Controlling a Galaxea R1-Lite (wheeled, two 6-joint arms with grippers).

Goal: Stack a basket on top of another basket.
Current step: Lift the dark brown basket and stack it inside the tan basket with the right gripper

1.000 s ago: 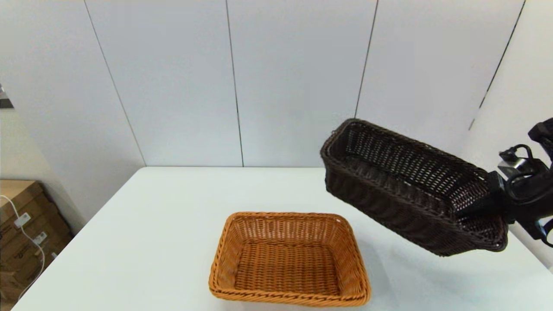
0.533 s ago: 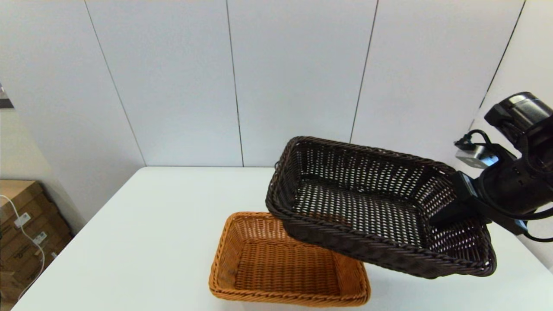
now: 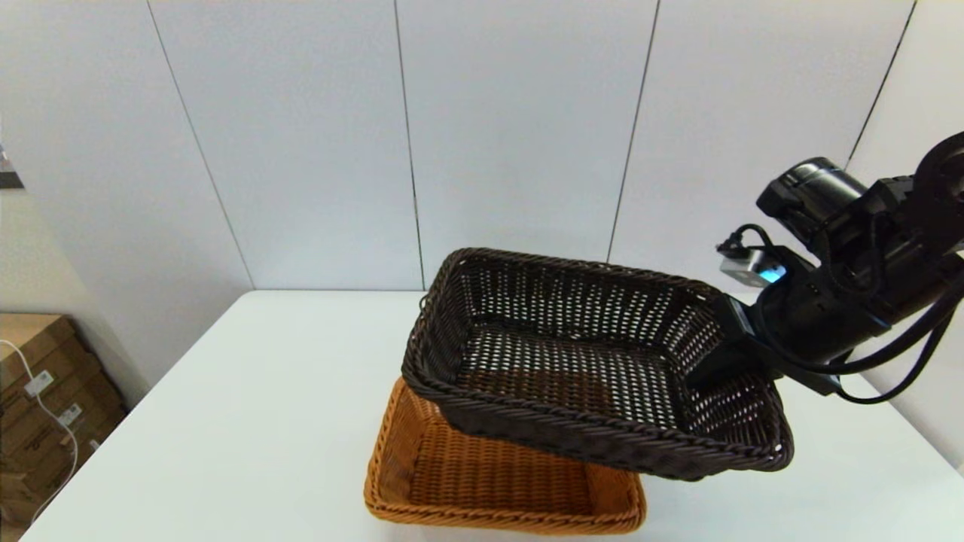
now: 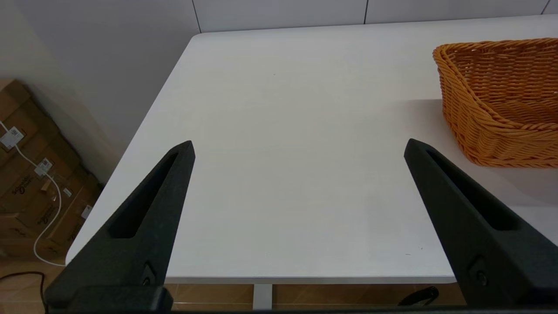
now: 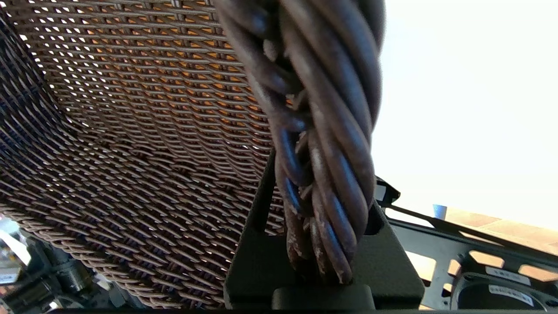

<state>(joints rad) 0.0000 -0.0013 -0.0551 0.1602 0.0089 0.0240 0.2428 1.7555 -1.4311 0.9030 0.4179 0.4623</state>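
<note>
Above the right half of the orange-tan basket (image 3: 482, 482), the dark brown basket (image 3: 580, 369) is held aloft, tilted, its braided rim clenched by the right claw (image 3: 727, 361) at its right short end. Both long axes run roughly left to right, though the dark one is skewed and offset rightward. A leftward shift and levelling are judged necessary before lowering. The left claw (image 4: 298, 148) is parked, spread wide, over the desk (image 4: 283, 131).

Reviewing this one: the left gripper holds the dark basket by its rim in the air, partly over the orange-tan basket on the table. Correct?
Not quite. The right gripper holds the dark basket, its jaws clamped on the braided rim, as the head view shows. The rest stands: it hangs partly over the orange-tan basket.
</note>
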